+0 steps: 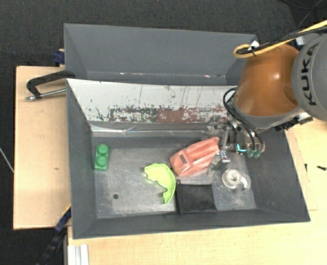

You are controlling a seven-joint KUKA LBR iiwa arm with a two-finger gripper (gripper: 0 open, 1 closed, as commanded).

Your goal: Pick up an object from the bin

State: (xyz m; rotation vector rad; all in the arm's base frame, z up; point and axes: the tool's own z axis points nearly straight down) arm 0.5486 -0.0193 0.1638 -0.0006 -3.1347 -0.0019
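Hovering over: pink object, its right end
Jaws: cannot tell whether parted
Lying nearby: silver knob

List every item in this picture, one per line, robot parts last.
block: one, green, studded, left side of the bin floor, alone
curved piece: one, yellow-green, middle of the floor
ribbed thing: one, pink, right of middle, beside the curved piece
flat pad: one, black, by the front wall
round piece: one, silvery, right side of the floor
bin: one, grey metal
arm: one, orange-covered wrist, coming from the right
gripper: one, dark, at the ribbed thing's right end
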